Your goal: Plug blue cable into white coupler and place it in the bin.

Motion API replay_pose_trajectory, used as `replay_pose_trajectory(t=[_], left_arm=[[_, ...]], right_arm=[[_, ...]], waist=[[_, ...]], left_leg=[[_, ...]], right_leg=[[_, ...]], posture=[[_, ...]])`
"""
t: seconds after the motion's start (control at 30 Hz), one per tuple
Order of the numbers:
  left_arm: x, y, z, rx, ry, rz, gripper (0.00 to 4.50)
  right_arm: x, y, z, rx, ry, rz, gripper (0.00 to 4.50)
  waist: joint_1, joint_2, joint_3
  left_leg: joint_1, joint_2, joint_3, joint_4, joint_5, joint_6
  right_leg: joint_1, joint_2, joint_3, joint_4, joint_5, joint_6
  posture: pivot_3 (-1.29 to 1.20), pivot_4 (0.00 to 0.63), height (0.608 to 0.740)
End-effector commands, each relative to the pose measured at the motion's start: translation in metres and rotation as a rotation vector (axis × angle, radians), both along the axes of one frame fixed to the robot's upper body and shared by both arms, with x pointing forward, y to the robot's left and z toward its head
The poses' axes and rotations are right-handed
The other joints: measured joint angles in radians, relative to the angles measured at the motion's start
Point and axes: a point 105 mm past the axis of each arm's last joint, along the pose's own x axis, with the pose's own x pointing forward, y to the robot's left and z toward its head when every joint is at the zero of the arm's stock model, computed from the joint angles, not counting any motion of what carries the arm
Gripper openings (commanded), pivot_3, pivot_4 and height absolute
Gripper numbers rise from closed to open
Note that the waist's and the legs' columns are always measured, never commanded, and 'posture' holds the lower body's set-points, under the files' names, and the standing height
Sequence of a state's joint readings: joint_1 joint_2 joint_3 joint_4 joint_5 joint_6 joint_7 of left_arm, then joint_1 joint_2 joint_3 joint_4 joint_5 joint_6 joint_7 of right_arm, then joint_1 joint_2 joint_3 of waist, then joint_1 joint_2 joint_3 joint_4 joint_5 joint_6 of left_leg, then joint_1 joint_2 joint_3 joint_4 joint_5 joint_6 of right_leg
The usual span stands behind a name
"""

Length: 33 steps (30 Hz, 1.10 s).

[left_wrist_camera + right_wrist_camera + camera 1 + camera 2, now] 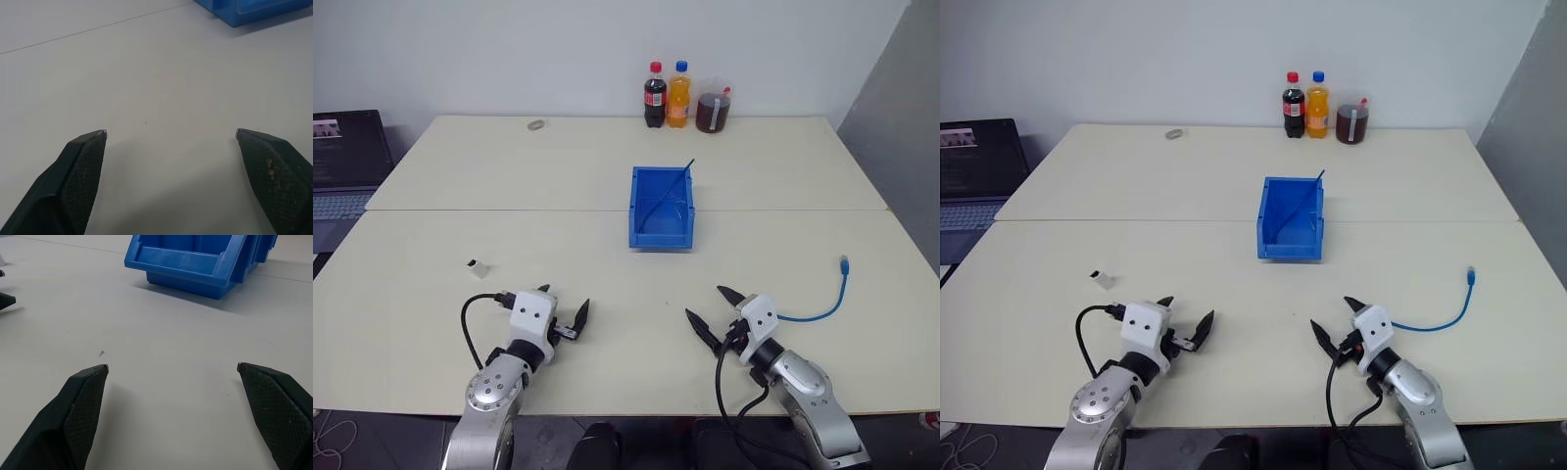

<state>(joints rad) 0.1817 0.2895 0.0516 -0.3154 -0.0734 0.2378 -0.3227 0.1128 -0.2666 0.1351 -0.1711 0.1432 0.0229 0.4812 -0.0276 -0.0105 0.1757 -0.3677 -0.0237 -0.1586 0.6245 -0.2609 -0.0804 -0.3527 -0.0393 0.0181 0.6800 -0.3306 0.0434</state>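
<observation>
Both sets of fingers, left (565, 305) and right (708, 307), are spread wide, empty, above the table (607, 264).

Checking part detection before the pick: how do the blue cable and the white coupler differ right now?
The blue cable is long, thin and curved, with its plug end pointing away from the robot; the white coupler is a tiny boxy block. The cable lies by the right gripper, the coupler beyond the left gripper. Shared: both rest loose on the table, unplugged, outside the bin, and neither is held.
</observation>
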Motion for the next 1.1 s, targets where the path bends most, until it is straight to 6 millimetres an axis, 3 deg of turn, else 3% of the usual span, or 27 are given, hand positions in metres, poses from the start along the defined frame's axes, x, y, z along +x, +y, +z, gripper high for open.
replay_pose_trajectory(t=[0.03, 0.37, 0.8, 1.1], left_arm=[[0.0, -0.004, 0.012, 0.005, -0.063, -0.031, 4.46], [-0.008, -0.005, 0.002, 0.052, -0.012, -0.046, 4.46], [-0.004, -0.009, 0.01, 0.015, -0.037, -0.073, 4.46], [-0.005, -0.015, 0.015, -0.04, -0.049, -0.112, 4.46]], right_arm=[[-0.003, -0.002, 0.007, 0.012, -0.023, 0.001, 4.5], [-0.005, -0.002, 0.006, 0.01, -0.019, 0.001, 4.5], [-0.002, -0.004, 0.007, 0.006, -0.025, -0.005, 4.5], [0.005, -0.003, 0.02, 0.005, -0.04, -0.002, 4.5]], waist=[[0.0, 0.0, 0.0], [0.0, 0.0, 0.0], [0.0, 0.0, 0.0], [0.0, 0.0, 0.0]], left_leg=[[0.0, 0.0, 0.0, 0.0, 0.0, 0.0], [0.0, 0.0, 0.0, 0.0, 0.0, 0.0], [0.0, 0.0, 0.0, 0.0, 0.0, 0.0], [0.0, 0.0, 0.0, 0.0, 0.0, 0.0]], right_leg=[[0.0, 0.0, 0.0, 0.0, 0.0, 0.0], [0.0, 0.0, 0.0, 0.0, 0.0, 0.0], [0.0, 0.0, 0.0, 0.0, -0.001, 0.001], [0.0, 0.0, 0.0, 0.0, -0.001, 0.001]], posture=[[0.0, 0.15, 0.74], [0.0, 0.15, 0.74], [0.0, 0.15, 0.74], [0.0, 0.15, 0.74]])
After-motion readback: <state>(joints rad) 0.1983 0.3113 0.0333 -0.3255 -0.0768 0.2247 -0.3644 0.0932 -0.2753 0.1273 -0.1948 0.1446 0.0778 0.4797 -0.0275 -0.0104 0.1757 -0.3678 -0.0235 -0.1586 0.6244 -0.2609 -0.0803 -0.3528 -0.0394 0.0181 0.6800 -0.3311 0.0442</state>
